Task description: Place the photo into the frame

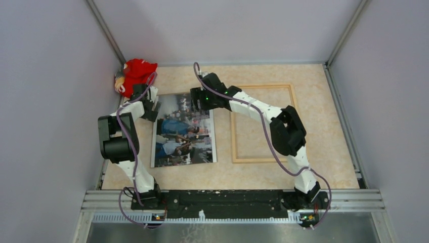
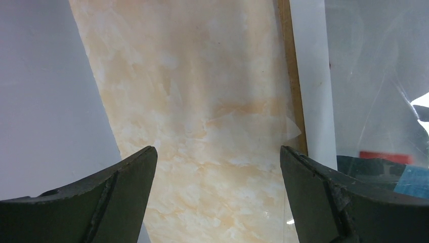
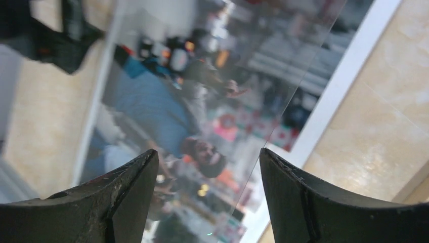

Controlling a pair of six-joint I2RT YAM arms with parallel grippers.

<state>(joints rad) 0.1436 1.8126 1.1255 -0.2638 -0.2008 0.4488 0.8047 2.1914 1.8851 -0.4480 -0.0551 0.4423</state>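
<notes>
Photo (image 1: pixel 183 134) lying face up on the marbled table (image 1: pixel 329 152), just left of the empty wooden frame (image 1: pixel 263 86), the two apart. Left end effector (image 2: pixel 217 152), fingers spread wide, by the photo's far left corner. Right end effector (image 3: pixel 209 154), fingers likewise apart and gripping nothing, above its far edge. A clear sheet (image 3: pixel 263 61) covers part of the print.

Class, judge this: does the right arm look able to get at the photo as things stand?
Probably yes: the right gripper hangs open above the photo, over its far right corner, only a clear sheet between. The left gripper is at the other far corner, out of the way.
</notes>
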